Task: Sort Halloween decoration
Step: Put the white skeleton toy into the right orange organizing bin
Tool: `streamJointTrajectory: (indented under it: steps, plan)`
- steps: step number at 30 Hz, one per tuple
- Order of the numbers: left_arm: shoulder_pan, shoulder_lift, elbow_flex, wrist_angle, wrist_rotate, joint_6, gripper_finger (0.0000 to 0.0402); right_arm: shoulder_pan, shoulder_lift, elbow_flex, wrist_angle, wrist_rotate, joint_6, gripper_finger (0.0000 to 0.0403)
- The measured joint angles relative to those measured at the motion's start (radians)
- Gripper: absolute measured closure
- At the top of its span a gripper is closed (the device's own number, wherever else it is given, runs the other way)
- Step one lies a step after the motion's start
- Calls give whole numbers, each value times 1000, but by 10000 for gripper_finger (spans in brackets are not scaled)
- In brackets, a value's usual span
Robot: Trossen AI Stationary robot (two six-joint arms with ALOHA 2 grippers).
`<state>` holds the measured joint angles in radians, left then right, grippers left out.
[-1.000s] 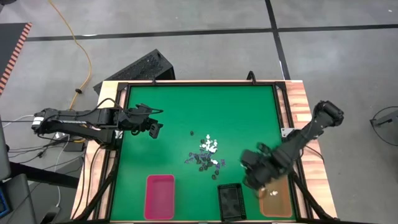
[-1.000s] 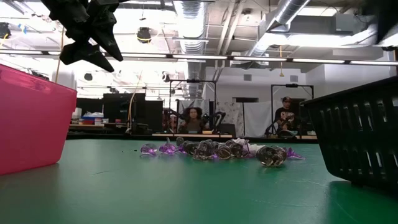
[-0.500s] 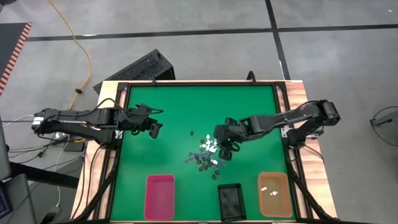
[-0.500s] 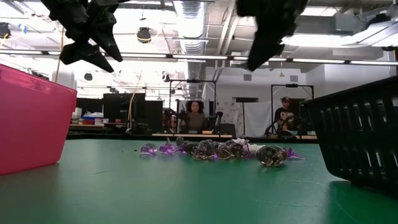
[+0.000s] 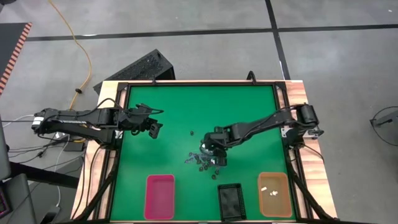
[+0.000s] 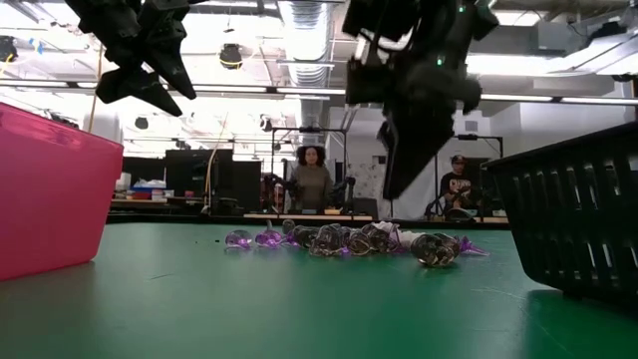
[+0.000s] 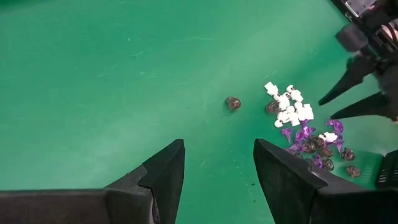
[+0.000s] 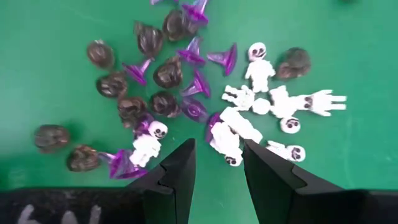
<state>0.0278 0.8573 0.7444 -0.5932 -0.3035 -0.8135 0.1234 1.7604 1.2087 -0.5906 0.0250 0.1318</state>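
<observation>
Halloween decoration (image 5: 205, 157) lies as a loose heap near the middle of the green worktop (image 5: 174, 112), a little toward the tray side. The right gripper (image 5: 214, 152) hangs directly over it, fingers spread and pointing down. In the right wrist view, a white skeleton piece (image 8: 225, 138) sits in the gap just ahead of the two fingertips (image 8: 180, 163), its long axis running roughly along the line of the fingers rather than across them. That suggests the wrist may need a turn, or the fingers should close on its narrow body. Purple trinkets (image 8: 198, 84) and dark brownish ones (image 8: 115, 84) crowd close on one side, and more white figures (image 8: 292, 106) lie on the other. A clean single pick looks tight, and a neighbour could be dragged along.

The left gripper (image 5: 154, 127) waits well apart at the left of the worktop, fingers spread and holding nothing. The right arm is plainly the nearer one.

Three trays stand along the near edge: the pink tray (image 5: 159, 196), the black tray (image 5: 231, 201) and the orange tray (image 5: 274, 194). The orange one seems to hold a couple of pale pieces, though they are too small to identify. One dark trinket (image 7: 232, 103) lies alone, apart from the heap.

Beyond the worktop, the low view shows a workshop with ceiling ducts and a person (image 6: 312, 179) standing far back.
</observation>
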Motion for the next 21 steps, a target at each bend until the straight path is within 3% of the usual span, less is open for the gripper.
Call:
streamJointTrajectory:
  steps: [14,21]
  plan:
    - [0,0,0,0,0,1,219,-10,130,4,18,12,-3,249]
    - [0,0,0,0,0,1,219,-10,115,8,-7,7,0,340]
